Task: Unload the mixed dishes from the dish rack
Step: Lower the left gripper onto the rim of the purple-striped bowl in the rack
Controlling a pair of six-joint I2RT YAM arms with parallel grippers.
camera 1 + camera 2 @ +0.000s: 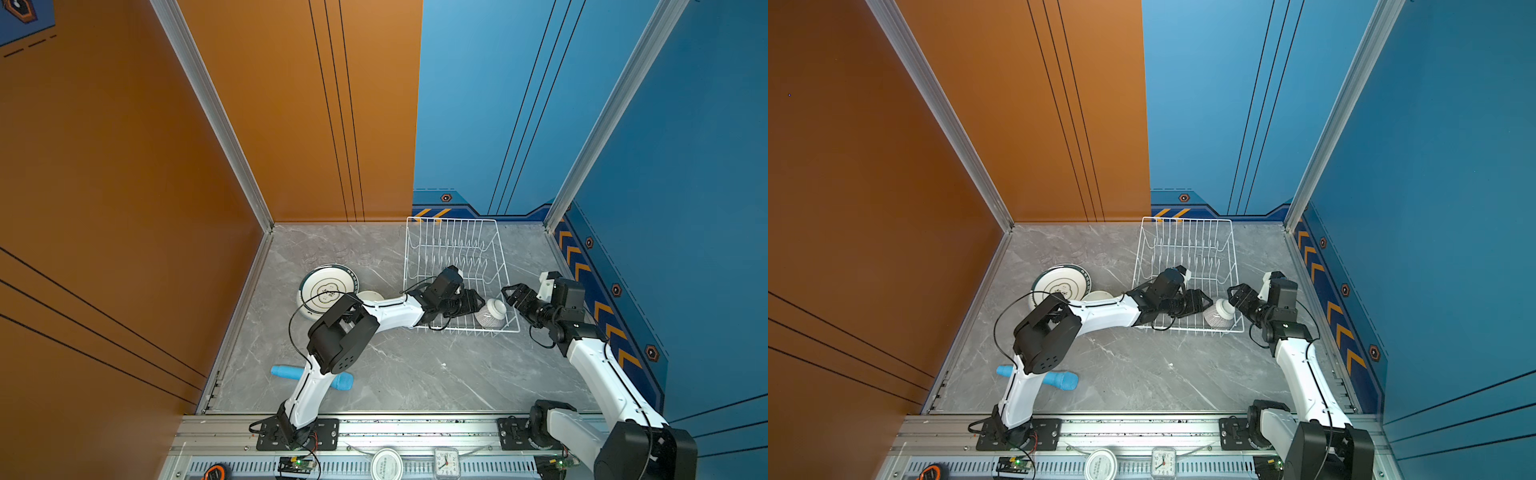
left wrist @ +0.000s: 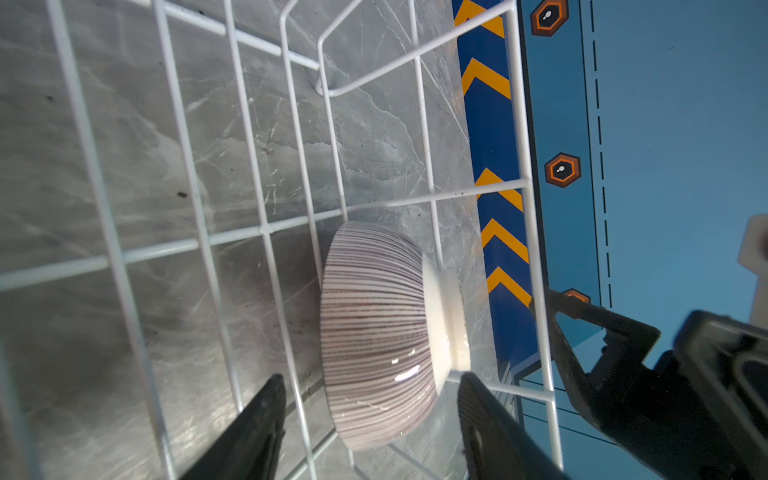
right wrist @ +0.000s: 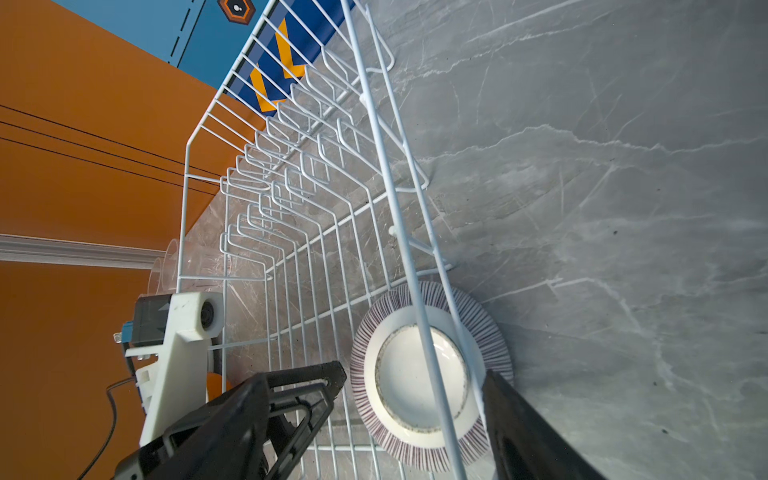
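the left fingers [image 2: 253, 428] are released and spread, reaching into the rack [image 2: 523, 124] with the bowl [image 2: 374, 332] between them. the striped bowl lies on its side on the rack's wire floor, rim toward one finger and white foot toward the other. the finger on the foot side has its tip right at the foot; the finger on the rim side stands apart from the rim with a gap showing. nothing is clenched.

the right fingers [image 3: 523, 424] are also released and wide apart, grasping nothing. they sit just outside the rack [image 3: 390, 178], with its side wall between them and the bowl [image 3: 419, 374], whose foot faces them through the wires. in both top views the two pairs of fingers point at each other with the bowl [image 1: 492, 313] [image 1: 1221, 313] between them, in the rack corner nearest the right fingers [image 1: 513, 293].

the prong rows of the rack [image 1: 451, 219] [image 1: 1183, 219], beyond both pairs of fingers, hold no dishes. the plates [image 1: 328, 289] [image 1: 1061, 284] lie stacked on the surface [image 1: 415, 374], well behind the left fingers [image 1: 473, 301] on the far side of the left arm. clear glasses [image 3: 178, 262] stand on the surface past the rack's far wall from the right fingers. a blue cylinder [image 1: 345, 380] [image 1: 1067, 380] lies on the surface under the left arm, well away from both pairs of fingers.
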